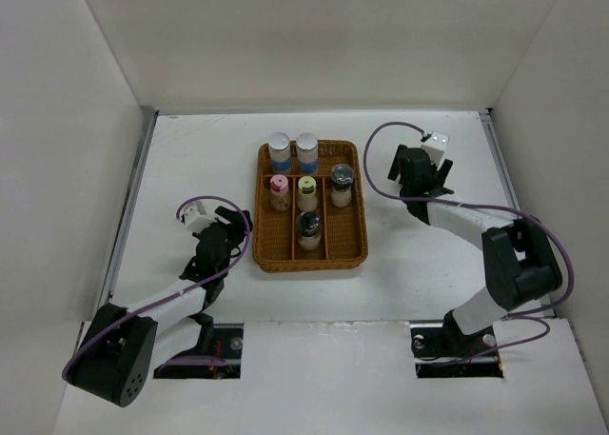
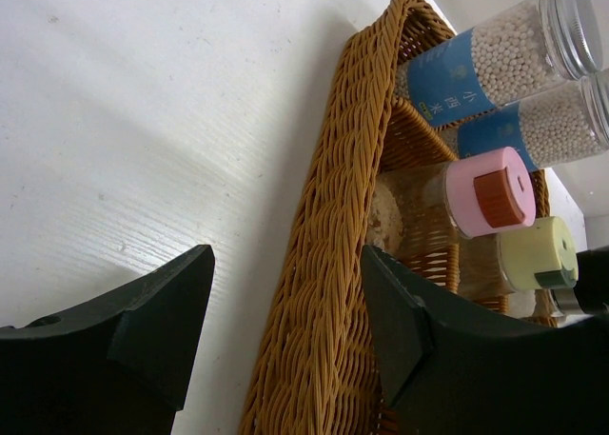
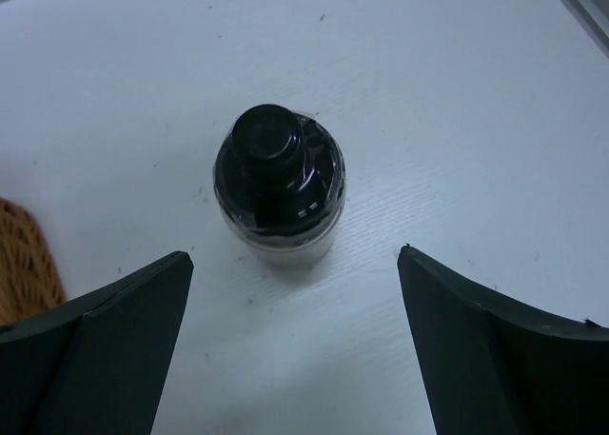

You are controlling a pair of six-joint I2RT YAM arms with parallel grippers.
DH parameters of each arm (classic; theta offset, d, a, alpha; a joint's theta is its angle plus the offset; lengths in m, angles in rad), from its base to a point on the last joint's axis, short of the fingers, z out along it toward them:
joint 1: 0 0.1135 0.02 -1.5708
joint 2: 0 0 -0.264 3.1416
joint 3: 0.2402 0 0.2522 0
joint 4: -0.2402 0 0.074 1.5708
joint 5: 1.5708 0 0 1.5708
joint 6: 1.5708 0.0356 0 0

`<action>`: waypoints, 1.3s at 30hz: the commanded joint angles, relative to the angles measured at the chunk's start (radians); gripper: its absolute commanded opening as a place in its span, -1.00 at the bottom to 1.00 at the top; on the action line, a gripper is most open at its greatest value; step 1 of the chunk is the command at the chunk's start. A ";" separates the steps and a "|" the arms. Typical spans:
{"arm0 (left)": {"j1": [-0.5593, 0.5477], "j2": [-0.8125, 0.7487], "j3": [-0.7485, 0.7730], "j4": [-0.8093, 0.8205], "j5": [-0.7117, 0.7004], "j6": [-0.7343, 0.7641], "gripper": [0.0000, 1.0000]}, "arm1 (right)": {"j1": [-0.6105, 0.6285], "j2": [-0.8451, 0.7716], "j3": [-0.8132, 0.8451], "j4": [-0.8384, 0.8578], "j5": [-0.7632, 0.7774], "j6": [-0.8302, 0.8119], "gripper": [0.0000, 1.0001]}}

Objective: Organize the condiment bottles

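Black plastic, spread wide and holding nothing: right gripper (image 3: pixel 295 259), poised over the black-capped jar (image 3: pixel 279 183). Upright on the white table (image 3: pixel 457 92), just beside the wicker tray (image 3: pixel 24 254), centred between the jaws. Lower straight down, keeping the cap midway; close on the clear body under the cap, not on the slick lid. Squeeze gently, then lift well clear of the woven rim before crossing to a free compartment. Left gripper (image 2: pixel 285 254) likewise open and empty, just outside the tray's left wall; best kept parked there, out of the way.
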 commanded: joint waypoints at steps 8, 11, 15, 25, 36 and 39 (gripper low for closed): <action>-0.010 0.004 0.014 0.056 -0.001 -0.006 0.22 | -0.105 0.114 0.122 0.136 -0.150 -0.050 0.87; -0.002 0.001 0.013 0.056 0.007 -0.010 0.22 | -0.126 0.153 0.152 0.128 -0.182 -0.047 0.78; 0.002 -0.004 0.010 0.056 0.002 -0.006 0.22 | -0.126 0.177 0.156 0.125 -0.208 -0.039 0.64; 0.001 -0.019 0.008 0.052 -0.007 -0.001 0.22 | -0.078 -0.023 0.078 0.157 -0.124 -0.030 0.03; 0.033 -0.059 -0.009 0.046 -0.013 -0.006 0.22 | 0.362 -0.341 0.066 0.177 -0.156 -0.128 0.00; 0.071 -0.065 -0.016 0.045 -0.011 -0.021 0.22 | 0.484 -0.314 0.098 0.195 -0.179 -0.139 0.00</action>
